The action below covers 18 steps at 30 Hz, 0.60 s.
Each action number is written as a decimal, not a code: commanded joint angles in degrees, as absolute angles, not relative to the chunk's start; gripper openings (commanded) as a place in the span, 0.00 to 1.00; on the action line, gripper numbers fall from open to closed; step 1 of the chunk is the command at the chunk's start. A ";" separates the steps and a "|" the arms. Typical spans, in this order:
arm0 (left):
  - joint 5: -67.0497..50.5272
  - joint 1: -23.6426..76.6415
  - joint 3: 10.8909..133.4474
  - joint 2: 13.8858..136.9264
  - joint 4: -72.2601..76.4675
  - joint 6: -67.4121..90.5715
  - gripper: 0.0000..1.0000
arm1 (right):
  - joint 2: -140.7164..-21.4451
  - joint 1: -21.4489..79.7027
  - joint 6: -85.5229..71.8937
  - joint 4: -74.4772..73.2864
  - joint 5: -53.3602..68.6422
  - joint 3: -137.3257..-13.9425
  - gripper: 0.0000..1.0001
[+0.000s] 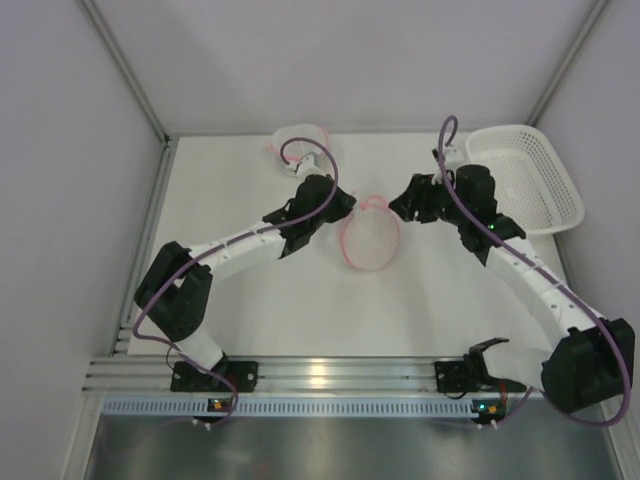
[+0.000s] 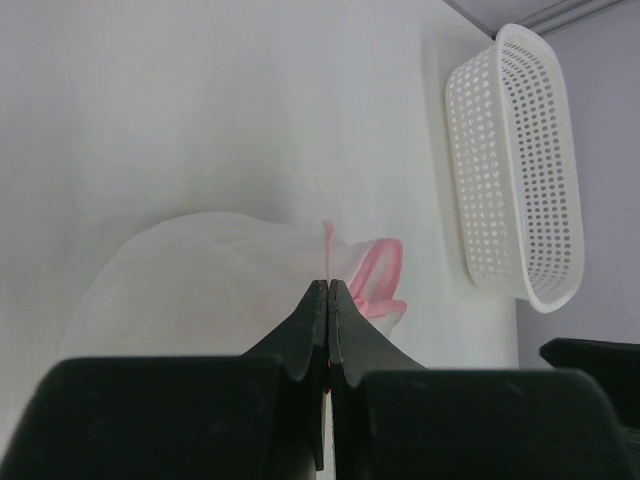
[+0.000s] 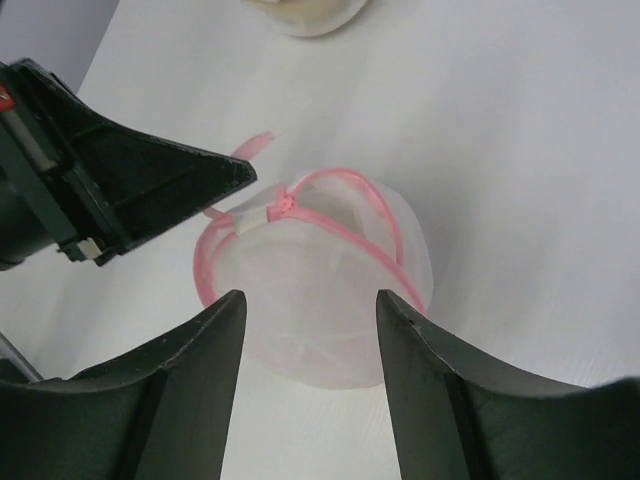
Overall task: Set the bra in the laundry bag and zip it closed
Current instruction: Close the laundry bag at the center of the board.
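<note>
The left gripper point(image 2: 328, 286) has its fingers pressed flat together, and a thin strip of pink trim stands up from the tips, so it is clamped on the rim of the laundry bag point(image 2: 210, 275). The right gripper point(image 3: 310, 300) hangs just above the same bag with its fingers point(image 3: 195, 375) spread wide, touching nothing. Between those fingers the bag point(image 3: 320, 270) shows as a round, white mesh pouch edged in pink, its pink ribs meeting in a small knot on top.

From above, the two grippers face each other across the bag point(image 1: 368, 240), the left gripper point(image 1: 340, 205) at its left edge and the right gripper point(image 1: 402, 207) at its upper right. The bag lies on the white table point(image 1: 430, 310) near the middle. The bra point(image 1: 305, 135), pale with pink edging, lies apart at the far side of the table, behind the left arm and outside the bag. A white plastic basket point(image 1: 520, 180) sits at the far right, beyond the right arm.
</note>
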<state>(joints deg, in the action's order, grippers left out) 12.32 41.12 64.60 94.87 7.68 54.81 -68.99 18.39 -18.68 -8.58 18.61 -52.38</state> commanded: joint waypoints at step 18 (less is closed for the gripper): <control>9.85 42.45 60.73 88.07 16.08 46.67 0.00 | -78.65 22.50 9.74 0.63 33.92 -61.85 0.66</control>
<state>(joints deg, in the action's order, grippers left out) 10.85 42.44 61.21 90.56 11.94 48.69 -76.73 21.87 1.80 -3.88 30.28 -57.01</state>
